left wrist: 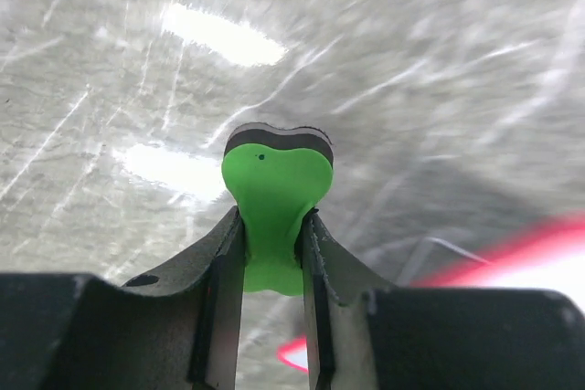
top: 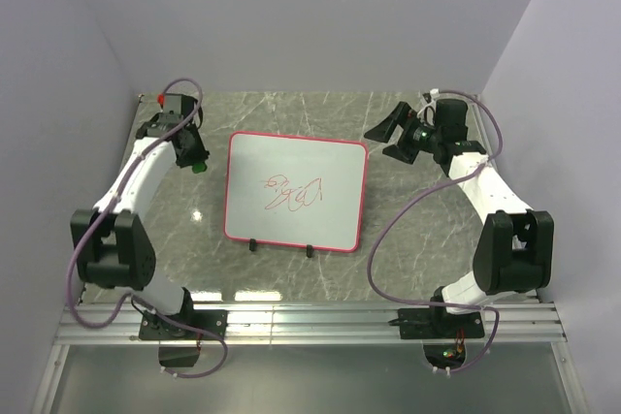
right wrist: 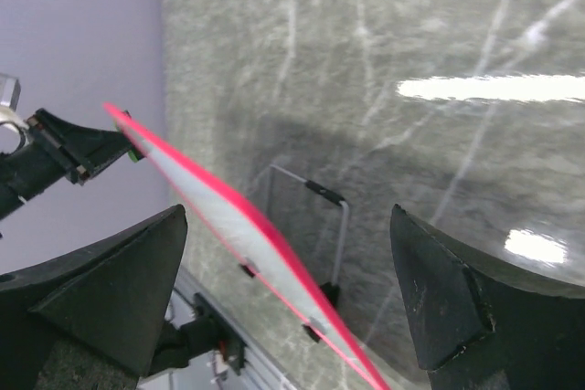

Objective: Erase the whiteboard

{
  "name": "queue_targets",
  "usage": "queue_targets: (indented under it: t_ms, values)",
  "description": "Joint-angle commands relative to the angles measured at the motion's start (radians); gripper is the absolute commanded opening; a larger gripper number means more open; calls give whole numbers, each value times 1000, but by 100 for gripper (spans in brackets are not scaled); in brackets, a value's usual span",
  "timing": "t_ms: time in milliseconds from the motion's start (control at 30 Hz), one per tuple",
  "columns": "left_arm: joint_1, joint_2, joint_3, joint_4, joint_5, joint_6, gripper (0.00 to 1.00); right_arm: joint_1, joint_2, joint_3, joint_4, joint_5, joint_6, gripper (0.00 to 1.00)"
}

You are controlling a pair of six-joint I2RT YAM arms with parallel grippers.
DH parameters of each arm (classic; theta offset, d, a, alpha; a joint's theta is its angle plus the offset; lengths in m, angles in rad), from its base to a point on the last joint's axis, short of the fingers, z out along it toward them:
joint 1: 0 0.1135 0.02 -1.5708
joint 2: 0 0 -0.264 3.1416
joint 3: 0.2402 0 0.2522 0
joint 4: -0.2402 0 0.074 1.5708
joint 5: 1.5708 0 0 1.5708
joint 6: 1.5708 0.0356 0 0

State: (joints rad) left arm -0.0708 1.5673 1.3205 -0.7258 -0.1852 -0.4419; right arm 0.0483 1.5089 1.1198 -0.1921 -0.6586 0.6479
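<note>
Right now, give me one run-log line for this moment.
left arm: jaws shut on green eraser, beside whiteboard | right arm: jaws open, empty | red scribbles: not yet erased

eraser [left wrist: 274,194] base hidden, whiteboard [left wrist: 539,268] seemingly blurred, cut off

Bright overhead light glares off the table [left wrist: 219,38], and the left wrist view is blurred.

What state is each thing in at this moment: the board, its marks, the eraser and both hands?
whiteboard: propped at a tilt on its wire stand, not wiped
red scribble: unerased, mid-board
green eraser: pinched between the left hand's fingers, off the board
left hand: shut on the eraser, beside the board's left edge
right hand: open, empty, off the board's right corner
</note>
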Motion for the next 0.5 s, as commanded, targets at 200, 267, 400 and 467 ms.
queue_targets:
  t_ms: [200, 267, 400, 467]
  values:
    - [-196, -295, -115, 29, 1, -234, 0, 42, -16, -48, 237, -151, 159, 98]
    - [-242, -338, -141, 35, 4, -288, 0, 57, -13, -41, 229, -150, 159, 97]
    - [-389, -383, -133, 37, 4, -343, 0, 78, -22, -109, 362, -156, 223, 95]
    - [-425, -383, -110, 7, -13, -388, 0, 79, -27, -169, 408, -161, 260, 94]
